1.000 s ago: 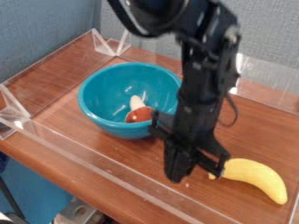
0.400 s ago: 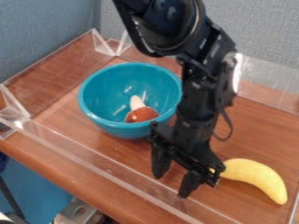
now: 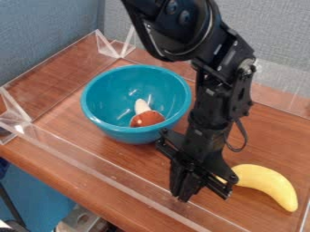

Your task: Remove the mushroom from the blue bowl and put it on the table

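1. Claw [image 3: 189,188]: pressed together, pinching nothing, pointing almost straight down with its tip at or just above the table [image 3: 85,149], in front of the bowl [image 3: 107,107] and outside it.
2. Parked between the bowl's near rim and the front acrylic wall [image 3: 109,186]; well off the target, so probably no grasp begun yet.
3. Arm [image 3: 218,86]: rising from the claw in a dark column, leaning up and back toward the top of the view, passing just right of the bowl without clearly touching it.
4. Banana [image 3: 269,186]: lying flat just right of the claw, close to it; cannot tell whether touching. No part of the task, merely a neighbour to avoid nudging.
5. Mushroom [image 3: 145,119]: inside the bowl, resting low against the near inner wall, reddish cap toward the viewer, pale stem pointing back. Likely lying there because the curved wall lets it roll to the bottom.
6. Bowl: upright on the table, left of and behind the claw, open side up, giving access from above.
7. Next move, as a judgement: lifting, spreading the jaws, shifting over the rim, then descending onto the cap; steep wall beside the mushroom leaves little room for one finger.
8. Bare wood in front and to the left: plenty of room to set the mushroom down.
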`<state>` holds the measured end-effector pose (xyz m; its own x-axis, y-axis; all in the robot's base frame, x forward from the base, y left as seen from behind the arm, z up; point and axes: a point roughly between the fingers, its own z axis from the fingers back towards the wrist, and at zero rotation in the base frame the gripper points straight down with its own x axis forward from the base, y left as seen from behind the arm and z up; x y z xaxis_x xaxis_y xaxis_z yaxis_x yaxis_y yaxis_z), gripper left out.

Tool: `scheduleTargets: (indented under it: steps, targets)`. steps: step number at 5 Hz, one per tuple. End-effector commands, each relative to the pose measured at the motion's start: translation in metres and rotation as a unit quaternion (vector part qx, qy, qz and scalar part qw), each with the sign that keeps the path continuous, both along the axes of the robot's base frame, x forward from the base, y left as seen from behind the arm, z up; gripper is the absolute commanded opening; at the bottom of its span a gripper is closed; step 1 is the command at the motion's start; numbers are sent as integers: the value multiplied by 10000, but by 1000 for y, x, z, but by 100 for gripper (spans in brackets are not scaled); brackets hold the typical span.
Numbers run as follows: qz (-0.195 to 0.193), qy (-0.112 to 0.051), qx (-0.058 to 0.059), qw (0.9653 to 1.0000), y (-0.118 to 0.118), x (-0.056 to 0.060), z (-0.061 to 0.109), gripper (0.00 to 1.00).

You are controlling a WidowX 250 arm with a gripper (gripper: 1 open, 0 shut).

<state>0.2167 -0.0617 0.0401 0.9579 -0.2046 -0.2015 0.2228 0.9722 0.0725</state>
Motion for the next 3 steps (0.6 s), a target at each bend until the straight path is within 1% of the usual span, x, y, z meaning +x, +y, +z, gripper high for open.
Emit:
scheduleTargets:
  steps: [1, 2, 3]
  targets:
    - [-29, -79, 13, 10000, -2, 4, 5, 100]
    - [25, -55, 38, 10000, -2, 3, 4, 100]
    - [36, -76, 81, 9999, -2, 3, 4, 0]
